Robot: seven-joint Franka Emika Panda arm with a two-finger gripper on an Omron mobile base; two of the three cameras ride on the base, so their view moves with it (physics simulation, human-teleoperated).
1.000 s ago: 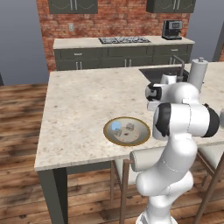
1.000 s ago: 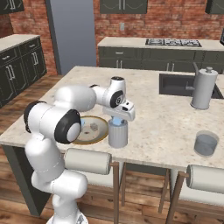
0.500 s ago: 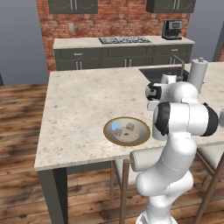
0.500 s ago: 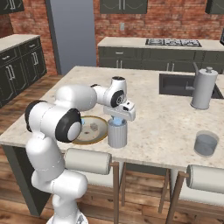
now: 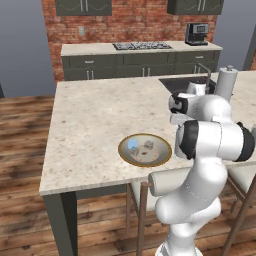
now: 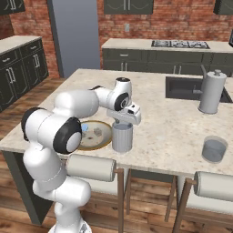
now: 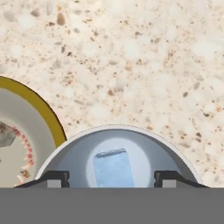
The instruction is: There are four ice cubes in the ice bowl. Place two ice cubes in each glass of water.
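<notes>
Over the last second the arm has shifted only slightly: the gripper (image 6: pixel 122 122) still hangs just above the near glass of water (image 6: pixel 122 137), right of the ice bowl (image 5: pixel 145 149) on the counter (image 5: pixel 95 115). Its fingers (image 7: pixel 55 178) stand wide apart and empty, and one ice cube (image 7: pixel 113 169) lies inside that glass, so I judge the drop done. No writing is readable.

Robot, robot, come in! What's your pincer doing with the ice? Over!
Pincer open right above near glass. One ice cube seen inside it. Ice bowl beside. Nothing in the way.
</notes>
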